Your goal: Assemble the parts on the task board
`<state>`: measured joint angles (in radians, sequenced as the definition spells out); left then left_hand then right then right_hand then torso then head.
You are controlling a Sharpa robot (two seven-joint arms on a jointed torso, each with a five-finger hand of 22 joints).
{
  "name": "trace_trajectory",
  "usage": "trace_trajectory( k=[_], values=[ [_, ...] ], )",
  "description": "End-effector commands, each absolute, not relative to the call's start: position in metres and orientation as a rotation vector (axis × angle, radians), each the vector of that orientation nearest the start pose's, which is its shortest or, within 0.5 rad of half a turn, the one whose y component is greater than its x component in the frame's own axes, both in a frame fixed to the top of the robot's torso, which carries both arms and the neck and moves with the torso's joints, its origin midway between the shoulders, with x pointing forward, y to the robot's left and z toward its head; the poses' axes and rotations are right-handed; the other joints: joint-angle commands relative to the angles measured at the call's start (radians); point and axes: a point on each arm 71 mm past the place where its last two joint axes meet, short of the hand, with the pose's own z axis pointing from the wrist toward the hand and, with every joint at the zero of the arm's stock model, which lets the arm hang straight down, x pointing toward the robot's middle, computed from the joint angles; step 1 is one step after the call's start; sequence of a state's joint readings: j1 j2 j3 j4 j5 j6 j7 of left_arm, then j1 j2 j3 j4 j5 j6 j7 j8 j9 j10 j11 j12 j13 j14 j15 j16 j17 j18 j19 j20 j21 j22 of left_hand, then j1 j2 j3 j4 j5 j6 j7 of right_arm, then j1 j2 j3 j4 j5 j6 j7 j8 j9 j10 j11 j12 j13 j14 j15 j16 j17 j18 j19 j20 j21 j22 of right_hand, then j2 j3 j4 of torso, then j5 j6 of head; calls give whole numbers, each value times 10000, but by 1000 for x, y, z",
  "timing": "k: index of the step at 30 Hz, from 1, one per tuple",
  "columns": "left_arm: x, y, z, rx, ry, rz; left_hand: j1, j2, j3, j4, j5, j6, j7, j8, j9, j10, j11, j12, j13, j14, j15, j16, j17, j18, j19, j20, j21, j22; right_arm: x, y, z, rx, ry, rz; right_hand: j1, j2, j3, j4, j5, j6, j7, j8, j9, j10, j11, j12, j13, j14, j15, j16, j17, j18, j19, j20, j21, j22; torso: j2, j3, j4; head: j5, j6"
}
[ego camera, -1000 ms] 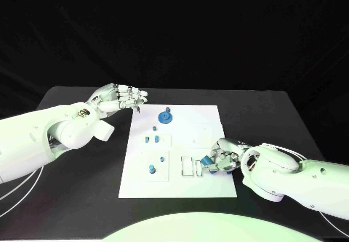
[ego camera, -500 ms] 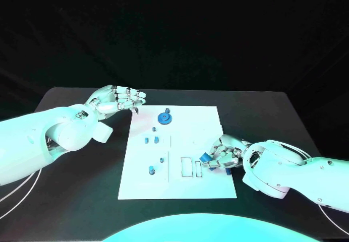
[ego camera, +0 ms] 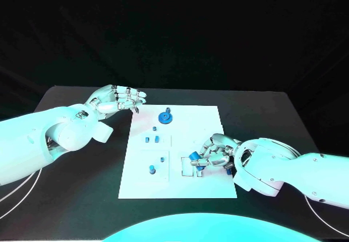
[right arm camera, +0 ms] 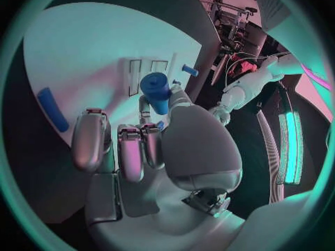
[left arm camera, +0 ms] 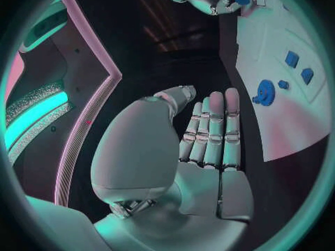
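Observation:
The white task board [ego camera: 182, 184] lies in the middle of the table. My right hand [ego camera: 217, 157] hovers low over its near right part and pinches a short blue cylinder [ego camera: 195, 157] at its fingertips, above the two rectangular slots [ego camera: 188, 167]. The right wrist view shows that cylinder [right arm camera: 156, 92] held over the slots [right arm camera: 134, 75]. Another blue cylinder [right arm camera: 52, 109] lies loose on the board beside the hand. My left hand [ego camera: 116, 101] hangs over the table off the board's far left corner, fingers straight and holding nothing, as its palm [left arm camera: 202, 145] shows.
On the board's far part stand a blue gear [ego camera: 166, 117] and a small peg [ego camera: 168, 109]. Two small blue blocks [ego camera: 151, 138] sit mid-left, and a blue peg [ego camera: 152, 169] stands near left. Bare black table surrounds the board.
My right hand has moved the blue cylinder a little leftward to above the slots. The left hand has stayed in place.

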<state>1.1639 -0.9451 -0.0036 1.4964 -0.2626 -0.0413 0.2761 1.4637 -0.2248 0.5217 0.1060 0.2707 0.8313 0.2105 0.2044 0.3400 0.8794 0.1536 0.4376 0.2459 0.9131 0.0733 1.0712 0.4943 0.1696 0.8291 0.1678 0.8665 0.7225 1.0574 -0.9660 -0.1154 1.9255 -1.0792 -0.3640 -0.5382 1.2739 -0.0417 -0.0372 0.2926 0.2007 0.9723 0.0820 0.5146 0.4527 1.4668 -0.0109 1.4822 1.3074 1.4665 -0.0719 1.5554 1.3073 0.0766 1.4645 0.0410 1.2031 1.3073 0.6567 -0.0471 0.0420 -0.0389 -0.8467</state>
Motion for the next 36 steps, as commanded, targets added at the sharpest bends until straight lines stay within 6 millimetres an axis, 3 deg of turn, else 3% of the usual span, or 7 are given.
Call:
trace_trajectory(
  k=[1,20,24,36],
  values=[
    [481,247,-187,-8670,16861,-15572,-41,27,-58,24,59,-72,51,10,-10,-51,-12,68,-11,32,62,-57,-1,145,41,40,-29,-14,359,-166,-257,3899,22086,6693,-159,-37,-103,13,10,315,-266,194,155,318,-51,15,1484,976,-47,46,2318,-181,363,-85,50,1864,7,1,21,-3,-6],
    [480,247,-187,-8701,16926,-15578,-41,27,-58,24,59,-72,51,10,-10,-51,-12,68,-11,32,62,-57,-1,145,41,40,-29,-14,365,-159,-270,2795,21881,6044,-777,26,-380,19,10,363,-278,209,147,319,-59,-40,1484,959,-54,15,2240,-160,327,-95,-80,1833,14,-7,45,13,-38],
    [480,248,-187,-8702,16890,-15567,-59,34,-62,33,60,-70,50,16,-12,-55,-12,82,-17,34,64,-61,3,145,46,42,-44,-25,367,-160,-270,2785,21625,5907,-1286,128,-549,29,15,369,-284,250,168,298,-64,-98,1457,952,-58,2,2210,-153,314,-97,-125,1822,17,-15,66,-3,-8],
    [480,249,-186,-8734,16809,-15514,-57,41,-59,33,63,-69,48,18,-12,-55,-13,88,-19,35,62,-62,5,146,48,42,-48,-29,369,-160,-271,2676,21479,5813,-2188,84,-927,34,10,332,-284,354,235,285,-63,-169,1453,950,-59,-9,2195,-144,300,-98,-182,1809,18,-23,91,-31,38]
  ],
)
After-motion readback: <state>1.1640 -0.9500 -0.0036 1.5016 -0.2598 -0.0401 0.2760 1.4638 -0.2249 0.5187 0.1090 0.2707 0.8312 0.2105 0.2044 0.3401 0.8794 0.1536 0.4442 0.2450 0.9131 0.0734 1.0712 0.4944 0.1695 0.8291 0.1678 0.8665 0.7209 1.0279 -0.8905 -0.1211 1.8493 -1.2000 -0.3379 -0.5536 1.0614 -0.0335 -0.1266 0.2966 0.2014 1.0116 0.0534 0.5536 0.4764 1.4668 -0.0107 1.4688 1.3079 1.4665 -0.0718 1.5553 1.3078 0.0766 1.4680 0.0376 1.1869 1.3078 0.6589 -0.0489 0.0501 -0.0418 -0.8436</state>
